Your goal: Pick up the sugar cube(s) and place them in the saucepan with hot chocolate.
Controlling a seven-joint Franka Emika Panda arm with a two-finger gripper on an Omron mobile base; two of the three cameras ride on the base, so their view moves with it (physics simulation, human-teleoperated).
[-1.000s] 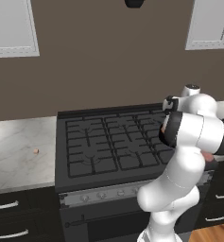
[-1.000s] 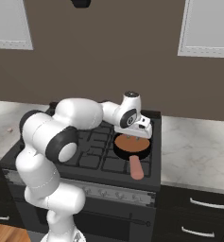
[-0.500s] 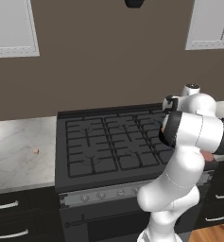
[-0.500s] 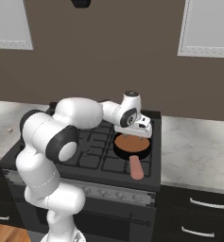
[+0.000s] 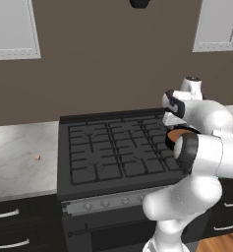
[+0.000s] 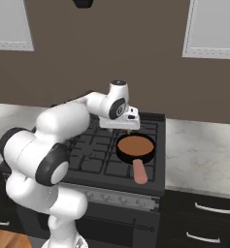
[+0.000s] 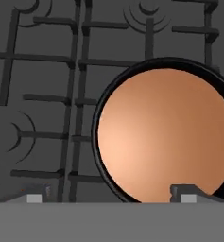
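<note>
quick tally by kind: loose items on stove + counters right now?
Saucepan of hot chocolate, on the stove: 1
Sugar cube, orange-tan, on the left counter: 1
Total: 2
No sugar cube can be made out in the saucepan's brown liquid.

Stove in the middle, tabletop on both sides, gripper above the pan

The saucepan stands on the right front part of the stove, its handle pointing to the front edge. The gripper hangs just behind and above the pan's back rim. One sugar cube lies on the tabletop left of the stove. Wall cabinets hang above, on both sides.
</note>
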